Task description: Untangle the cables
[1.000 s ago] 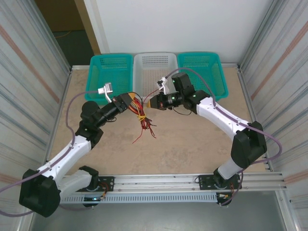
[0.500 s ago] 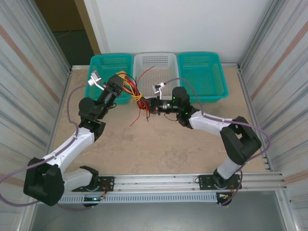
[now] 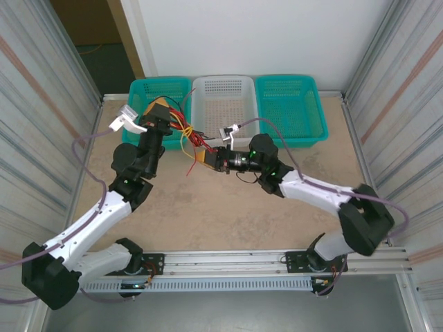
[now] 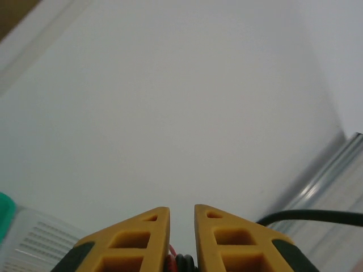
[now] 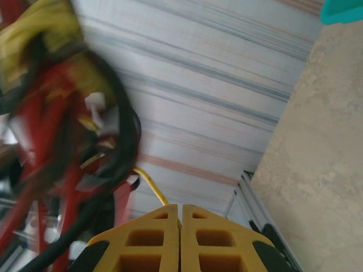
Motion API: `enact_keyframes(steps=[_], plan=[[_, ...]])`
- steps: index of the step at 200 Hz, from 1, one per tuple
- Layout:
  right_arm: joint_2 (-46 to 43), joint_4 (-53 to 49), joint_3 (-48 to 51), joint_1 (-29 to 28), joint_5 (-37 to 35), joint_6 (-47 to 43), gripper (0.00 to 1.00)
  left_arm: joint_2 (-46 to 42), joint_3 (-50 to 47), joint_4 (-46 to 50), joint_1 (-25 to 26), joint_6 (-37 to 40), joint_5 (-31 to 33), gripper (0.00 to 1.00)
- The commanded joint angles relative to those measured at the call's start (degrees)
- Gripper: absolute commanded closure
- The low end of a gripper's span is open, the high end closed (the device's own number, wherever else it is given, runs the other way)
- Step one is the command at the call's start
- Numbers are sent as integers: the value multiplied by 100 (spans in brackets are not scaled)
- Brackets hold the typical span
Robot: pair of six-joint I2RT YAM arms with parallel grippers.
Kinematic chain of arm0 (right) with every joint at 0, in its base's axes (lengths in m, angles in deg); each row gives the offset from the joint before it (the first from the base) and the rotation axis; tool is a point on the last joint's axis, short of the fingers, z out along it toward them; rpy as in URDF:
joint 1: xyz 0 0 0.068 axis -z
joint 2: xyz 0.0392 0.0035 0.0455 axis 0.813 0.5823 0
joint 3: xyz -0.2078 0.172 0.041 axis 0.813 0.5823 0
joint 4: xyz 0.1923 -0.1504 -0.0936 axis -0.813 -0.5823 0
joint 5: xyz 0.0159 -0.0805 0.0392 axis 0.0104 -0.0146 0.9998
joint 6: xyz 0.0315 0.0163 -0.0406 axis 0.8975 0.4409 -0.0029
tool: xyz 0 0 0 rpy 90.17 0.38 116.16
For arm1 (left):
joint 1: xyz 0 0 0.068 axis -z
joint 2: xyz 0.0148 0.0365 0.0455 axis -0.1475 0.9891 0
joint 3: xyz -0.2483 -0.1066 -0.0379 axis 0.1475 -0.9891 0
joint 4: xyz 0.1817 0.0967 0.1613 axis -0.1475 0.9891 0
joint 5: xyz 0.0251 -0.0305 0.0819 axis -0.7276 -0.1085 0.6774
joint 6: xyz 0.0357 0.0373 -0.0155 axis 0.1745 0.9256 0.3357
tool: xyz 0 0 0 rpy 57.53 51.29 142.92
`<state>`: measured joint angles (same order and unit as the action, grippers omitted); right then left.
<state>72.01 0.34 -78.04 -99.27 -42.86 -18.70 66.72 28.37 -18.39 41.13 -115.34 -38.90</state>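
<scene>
Left gripper [image 3: 160,113] raised high by the teal basket [image 3: 142,93], jaws almost closed with a slim gap at the tips; red and black strands pinched deep between the fingers

Right gripper [image 3: 205,158] lower, nearer mid-table [image 3: 228,214], fingers pressed flat together; yellow strand [image 5: 152,188] runs down to the tips, likely nipped there, contact itself not visible

Judged reason for the pose: one hold high, the other low and apart, so the cables [image 3: 184,133] draw out between them and the snarl opens for reading

Cables: thin red, black and yellow wires, strung between the two grippers, bunched thick at the left one, thinning toward the right; a few red ends stick out loose. Blurred in the right wrist view. Tangle not yet parted
</scene>
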Motion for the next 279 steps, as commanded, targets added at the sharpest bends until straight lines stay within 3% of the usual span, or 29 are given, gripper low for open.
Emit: enact_keyframes(steps=[1, 46, 85, 108, 137, 156, 203, 221, 238, 242, 247, 279], plan=[[-811, -2431, -646, -264, 2, -1578, 100, -90, 60, 266, -34, 774, 945, 100], [-1250, -4345, -1713, -278, -168, -2477, 100, -36, -326, 459, -56, 784, 750, 100], [-1187, -5090, -2827, 171, -518, -2798, 100, -205, -768, 942, -86, 626, -67, 100], [-820, -5750, -3530, 855, -562, -3004, 100, -589, -1150, 1368, -483, 19, -1369, 100], [48, -6037, -3956, 1802, 132, -2779, 100, -974, -1682, 786, -898, -621, -2848, 100], [466, -6073, -3935, 1999, 241, -2801, 100, -1273, -1674, 782, -913, -687, -3358, 100], [790, -5754, -2865, 1975, 413, -2654, 100, -1847, -1742, 584, -1141, -1147, -3679, 100], [709, -6422, -2744, 1693, -189, -3124, 84, -1708, -1613, 629, -1181, -1099, -3924, 100], [421, -7119, -2854, 1535, -898, -3615, 62, -1494, -1382, 929, -1189, -964, -4142, 100], [322, -7186, -2854, 1545, -1009, -3667, 50, -1438, -1330, 1006, -1190, -932, -4199, 100], [174, -7240, -2848, 1590, -1116, -3725, 43, -1358, -1263, 1081, -1185, -899, -4258, 100], [-394, -7728, -3303, 1696, -1712, -4421, 28, -731, -660, 1582, -1412, -734, -5215, 100]])
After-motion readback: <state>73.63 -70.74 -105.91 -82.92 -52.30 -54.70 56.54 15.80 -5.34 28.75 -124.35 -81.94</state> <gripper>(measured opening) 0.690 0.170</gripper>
